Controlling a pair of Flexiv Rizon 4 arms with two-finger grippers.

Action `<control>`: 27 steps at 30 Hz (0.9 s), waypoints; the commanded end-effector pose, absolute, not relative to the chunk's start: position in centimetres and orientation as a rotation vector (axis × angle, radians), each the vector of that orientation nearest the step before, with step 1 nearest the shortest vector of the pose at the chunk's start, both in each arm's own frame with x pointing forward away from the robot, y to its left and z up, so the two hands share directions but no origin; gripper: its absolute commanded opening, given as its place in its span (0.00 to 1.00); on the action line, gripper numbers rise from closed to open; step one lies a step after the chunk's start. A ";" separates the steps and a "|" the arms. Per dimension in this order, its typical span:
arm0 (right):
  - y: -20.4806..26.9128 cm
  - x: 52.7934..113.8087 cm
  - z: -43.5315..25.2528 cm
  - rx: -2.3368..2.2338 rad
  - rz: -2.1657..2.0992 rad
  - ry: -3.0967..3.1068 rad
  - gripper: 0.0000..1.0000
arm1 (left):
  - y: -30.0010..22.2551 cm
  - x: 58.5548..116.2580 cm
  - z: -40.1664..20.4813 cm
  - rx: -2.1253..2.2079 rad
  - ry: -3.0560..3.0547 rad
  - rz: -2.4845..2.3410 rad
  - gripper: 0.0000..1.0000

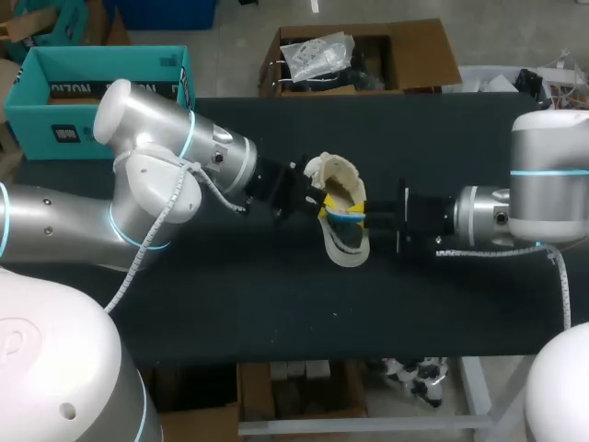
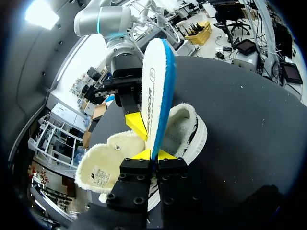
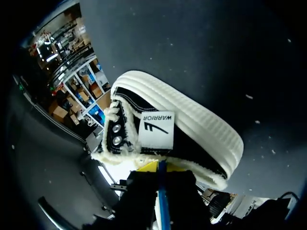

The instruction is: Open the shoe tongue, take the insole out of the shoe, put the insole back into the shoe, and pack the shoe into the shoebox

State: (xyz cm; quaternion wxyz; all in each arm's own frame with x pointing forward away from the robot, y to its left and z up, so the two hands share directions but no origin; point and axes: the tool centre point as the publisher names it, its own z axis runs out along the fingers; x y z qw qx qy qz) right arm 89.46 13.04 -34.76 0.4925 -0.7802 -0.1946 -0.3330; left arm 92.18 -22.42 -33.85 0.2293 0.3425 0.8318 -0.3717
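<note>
The table point(image 1: 230, 304) carries the shoe point(image 1: 339, 175) near its middle, standing on its sole. The open box point(image 1: 101, 87) stands well apart from the shoe, beyond the left arm. The insole point(image 2: 154, 86) is mostly out of the shoe and stands on edge over its opening, with the folded-back tongue point(image 2: 103, 167) just beside it.

The left gripper point(image 2: 154, 154) is at one side of the shoe, clamped on the near end of the insole. The right gripper point(image 3: 161, 166) is at the opposite side. Its tips lie against the shoe's collar and seem pinched on the insole's blue edge.

The insole looks light, thin and bendy. It would probably buckle if pushed from one end, so a grip near an end, with the other end guided into the toe, seems wise. The shoe looks soft above and stiff in the sole. It is light enough to slide when the insole drags, so the collar or heel is the likely place to hold it.

Only the head view shows the box and how the two arms face each other across the shoe. The left wrist view alone shows the insole's flat face. The right wrist view alone shows the shoe's ribbed sole wall and eyelets.
</note>
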 end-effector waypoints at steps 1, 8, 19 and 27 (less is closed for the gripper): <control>13.5 90.3 -35.4 -1.900 -0.796 -0.476 0.00 | -23.0 92.6 -34.4 0.934 2.297 -1.021 0.00; 13.0 90.5 -35.5 -1.908 -0.796 -0.468 0.00 | -22.7 91.8 -33.7 0.942 2.273 -1.041 0.23; 12.6 90.7 -35.7 -1.915 -0.806 -0.455 0.00 | -22.7 90.4 -32.1 0.973 2.203 -1.065 0.00; 12.3 89.6 -34.3 -1.913 -0.823 -0.462 0.36 | -23.0 90.7 -32.7 0.980 2.206 -1.062 0.00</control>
